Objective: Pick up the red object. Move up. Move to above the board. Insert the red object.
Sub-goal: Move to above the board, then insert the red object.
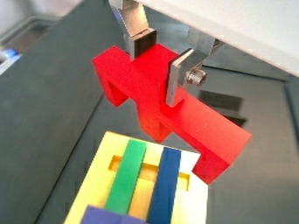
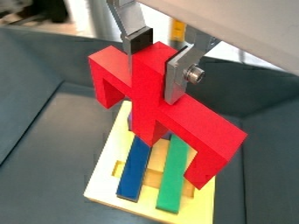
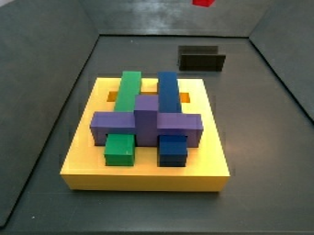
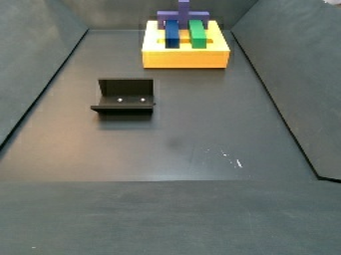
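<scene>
My gripper (image 1: 160,61) is shut on the red object (image 1: 152,101), a bright red bar with a raised middle part clamped between the silver fingers; it also shows in the other wrist view, gripper (image 2: 158,59) on the red object (image 2: 146,105). I hold it high above the board (image 1: 105,188), a yellow slab with green and blue blocks, seen below in both wrist views (image 2: 111,179). In a side view only a red corner (image 3: 205,3) shows at the upper edge, above the board (image 3: 147,165) with its green, blue and purple blocks. The other side view shows the board (image 4: 185,55) far off; the gripper is out of view there.
The dark fixture (image 3: 203,60) stands behind the board on the grey floor; it also shows in the other side view (image 4: 126,98). Raised dark walls ring the floor (image 4: 186,149).
</scene>
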Robot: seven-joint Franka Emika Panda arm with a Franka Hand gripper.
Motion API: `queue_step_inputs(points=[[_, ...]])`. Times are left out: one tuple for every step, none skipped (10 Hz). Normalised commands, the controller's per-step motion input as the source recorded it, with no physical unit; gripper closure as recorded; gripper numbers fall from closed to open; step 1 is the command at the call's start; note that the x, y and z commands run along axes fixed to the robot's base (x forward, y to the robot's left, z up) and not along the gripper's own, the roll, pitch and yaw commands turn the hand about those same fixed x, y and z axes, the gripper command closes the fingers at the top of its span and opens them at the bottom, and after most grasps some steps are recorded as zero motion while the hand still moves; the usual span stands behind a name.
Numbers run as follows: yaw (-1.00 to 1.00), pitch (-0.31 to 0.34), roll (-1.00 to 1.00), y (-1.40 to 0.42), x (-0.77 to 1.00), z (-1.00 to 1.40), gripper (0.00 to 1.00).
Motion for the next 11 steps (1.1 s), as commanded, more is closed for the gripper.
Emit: queue_step_inputs(points=[[1.0, 0.124, 0.06, -0.12, 0.06, 0.04, 1.0], [1.0, 0.144, 0.06, -0.08, 0.06, 0.04, 1.0], [1.0, 0.181, 0.08, -0.06, 0.06, 0.03, 1.0], [0.99, 0.222, 0.1, -0.05, 0.07, 0.03, 1.0], [0.63, 0.198, 0.1, -0.04, 0.07, 0.03, 1.0], [0.4, 0.176, 0.1, -0.04, 0.08, 0.03, 1.0], [0.24, 0.147, 0.09, -0.04, 0.07, 0.03, 1.0], [0.0, 0.0, 0.0, 0.0, 0.01, -0.01, 1.0], [0.0, 0.0, 0.0, 0.0, 0.04, -0.12, 1.0], [0.0, 0.0, 0.01, 0.0, 0.01, -0.17, 1.0], [0.0, 0.0, 0.03, 0.0, 0.0, -0.27, 1.0]])
